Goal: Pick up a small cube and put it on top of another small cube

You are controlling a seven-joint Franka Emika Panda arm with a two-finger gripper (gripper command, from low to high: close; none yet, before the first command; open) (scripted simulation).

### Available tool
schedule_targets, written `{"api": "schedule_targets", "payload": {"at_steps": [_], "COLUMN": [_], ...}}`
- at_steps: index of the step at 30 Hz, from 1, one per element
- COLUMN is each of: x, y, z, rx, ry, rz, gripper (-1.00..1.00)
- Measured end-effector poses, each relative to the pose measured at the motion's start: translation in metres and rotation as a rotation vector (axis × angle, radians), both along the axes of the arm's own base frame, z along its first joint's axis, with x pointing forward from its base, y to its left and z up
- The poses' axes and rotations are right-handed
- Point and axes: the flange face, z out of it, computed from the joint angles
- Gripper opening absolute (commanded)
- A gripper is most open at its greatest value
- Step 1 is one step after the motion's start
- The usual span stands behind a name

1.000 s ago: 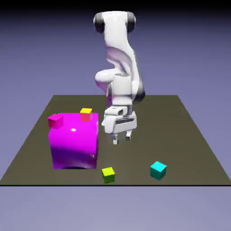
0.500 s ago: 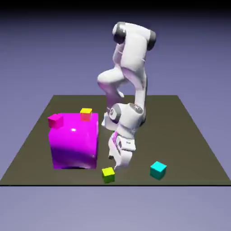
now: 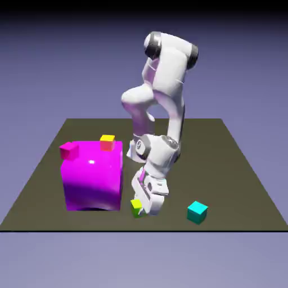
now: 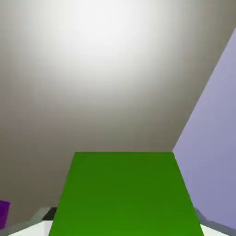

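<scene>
Gripper (image 3: pixel 139 214) lower now — clamped on lime cube (image 3: pixel 136 207), cube shifted from earlier spot.

Ext. view: cam stands off the robot, across table (image 3: pixel 225 169) & above, facing the arm (image 3: pixel 169 67), looking down at a slant. Far enough back for whole tabletop, w/ backdrop (image 3: pixel 242 67) behind. Hand view: cam on the hand, looking along gripper (image 3: pixel 148 203), v. close; green side of small cube (image 4: pixel 124 193) fills bottom middle. Shared by both: same cube, part of tabletop, backdrop color past table edge at hand view's right.
</scene>
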Motion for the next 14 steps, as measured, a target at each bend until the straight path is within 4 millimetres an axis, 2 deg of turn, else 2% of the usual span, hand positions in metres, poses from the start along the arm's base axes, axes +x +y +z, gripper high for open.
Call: {"api": "schedule_targets", "payload": {"at_steps": [2, 5, 6, 11, 12, 14], "x": [-0.015, -0.053, -0.053, -0.039, -0.037, -0.037], "y": [0.07, 0.166, 0.166, 0.155, 0.152, 0.153], "z": [0.016, 0.047, 0.047, -0.011, -0.019, -0.018], "rx": [0.004, -0.007, -0.007, -0.008, -0.007, -0.006], "ry": [0.005, -0.016, -0.016, -0.017, -0.017, -0.017], "rz": [0.158, 0.393, 0.393, 0.393, 0.393, 0.393], "gripper": [-1.0, -1.0, -1.0, -1.0, 1.0, 1.0]}}
